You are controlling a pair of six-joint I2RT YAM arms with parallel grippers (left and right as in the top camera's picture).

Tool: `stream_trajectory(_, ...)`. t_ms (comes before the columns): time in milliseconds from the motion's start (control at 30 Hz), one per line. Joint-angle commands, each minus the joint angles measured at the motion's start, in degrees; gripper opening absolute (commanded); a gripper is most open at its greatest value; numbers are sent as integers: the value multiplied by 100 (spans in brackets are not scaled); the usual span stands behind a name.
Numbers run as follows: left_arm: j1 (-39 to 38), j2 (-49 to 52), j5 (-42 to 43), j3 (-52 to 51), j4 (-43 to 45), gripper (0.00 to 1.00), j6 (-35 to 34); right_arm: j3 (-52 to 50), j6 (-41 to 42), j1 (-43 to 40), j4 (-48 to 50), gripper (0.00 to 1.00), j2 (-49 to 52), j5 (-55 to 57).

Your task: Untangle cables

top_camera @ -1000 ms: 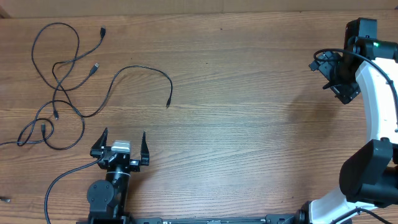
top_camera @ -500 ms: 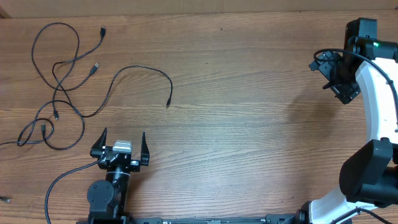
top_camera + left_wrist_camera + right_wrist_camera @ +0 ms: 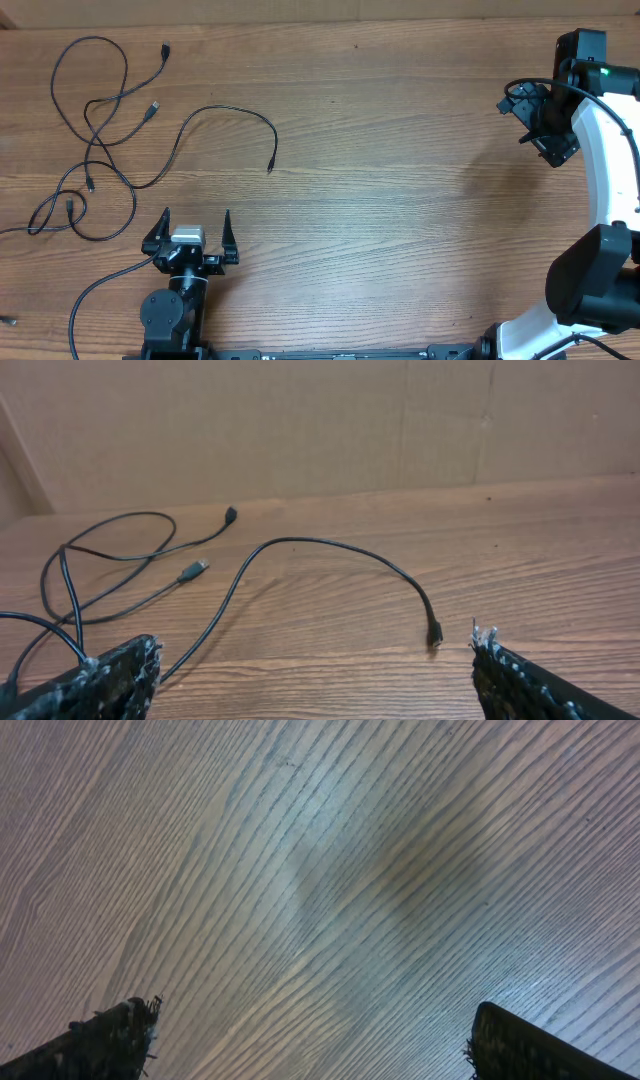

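Currently: both tools spread, cables loose on the table

Left tool (image 3: 196, 212) is sitting well above the table (image 3: 400, 200) with its fingers (image 3: 110, 675) spread wide and gripping nothing.

Cables (image 3: 96, 140) are lying flat on the wood beyond the left tool, on the side away from its arm base, and mostly off toward its left finger. Several thin black strands are looping and crossing one another there in a loose tangle. Small plug ends are showing at the far edge of the tangle.

One strand is arching out of the tangle and running across in front of the left tool. Its plug end (image 3: 435, 632) is resting on the table near the tip of the left tool's right finger, apart from it and not touching.

Right tool (image 3: 315, 1008) is hanging well apart from the left tool, far across the table on its right-hand side. Its fingers (image 3: 520, 1045) are likewise spread wide and holding nothing; wood grain is showing between them.

No tool is touching any cable.
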Motion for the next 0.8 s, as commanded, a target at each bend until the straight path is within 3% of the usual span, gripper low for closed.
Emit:
stream_trajectory(0, 57, -70, -9, -44, 31, 100, -155, 7, 22, 26, 24, 100, -15, 17)
stream_trajectory(767, 57, -59, 63, -42, 26, 100, -155, 7, 22, 9, -28, 100, -15, 20)
